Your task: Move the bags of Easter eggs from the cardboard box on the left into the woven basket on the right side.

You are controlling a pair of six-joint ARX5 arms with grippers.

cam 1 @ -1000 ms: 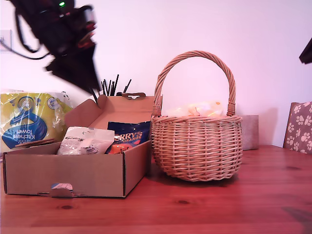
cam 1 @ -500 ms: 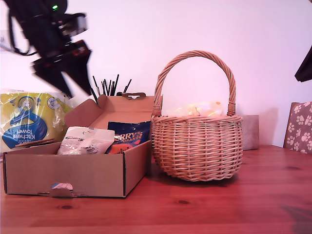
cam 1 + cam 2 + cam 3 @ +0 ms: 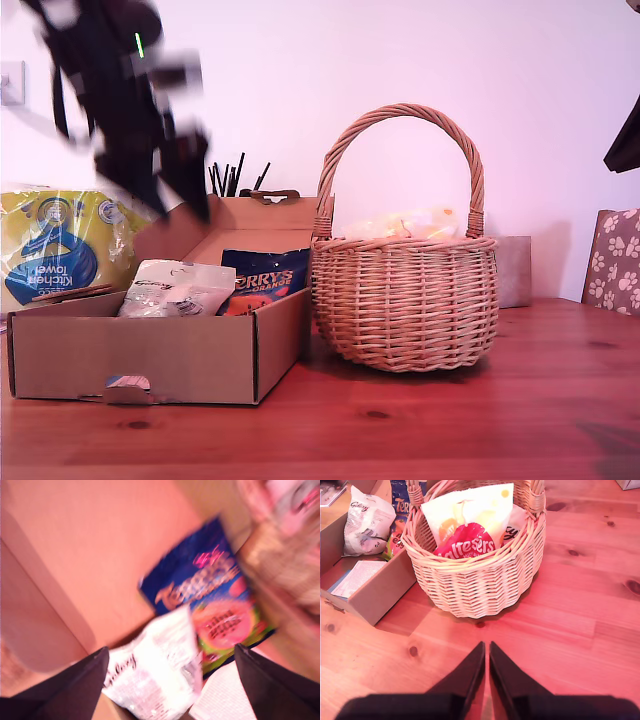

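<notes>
The cardboard box (image 3: 130, 360) stands at the exterior view's left, lid flap up. In it lie a whitish bag of Easter eggs (image 3: 175, 288) and a dark blue "TERRY'S ORANGE" bag (image 3: 262, 280). My first gripper (image 3: 180, 205) hovers blurred above the box, open. Both bags, whitish (image 3: 155, 675) and blue (image 3: 210, 595), show below its spread fingers (image 3: 75, 685). The woven basket (image 3: 405, 300) stands right of the box and holds other sweet bags (image 3: 470, 525). My second gripper (image 3: 486, 647) is shut and empty above the table, short of the basket (image 3: 480, 580).
A yellow and blue kitchen towel pack (image 3: 55, 250) leans behind the box. Black sticks (image 3: 230, 178) rise behind the lid. A grey block (image 3: 512, 270) and a paw-print chair (image 3: 612, 260) stand at the exterior view's right. A leaflet (image 3: 357, 575) lies in the box.
My first arm has swung down and toward the exterior view's right, closer over the box, and is motion-blurred. The bags, box and basket have not moved.
</notes>
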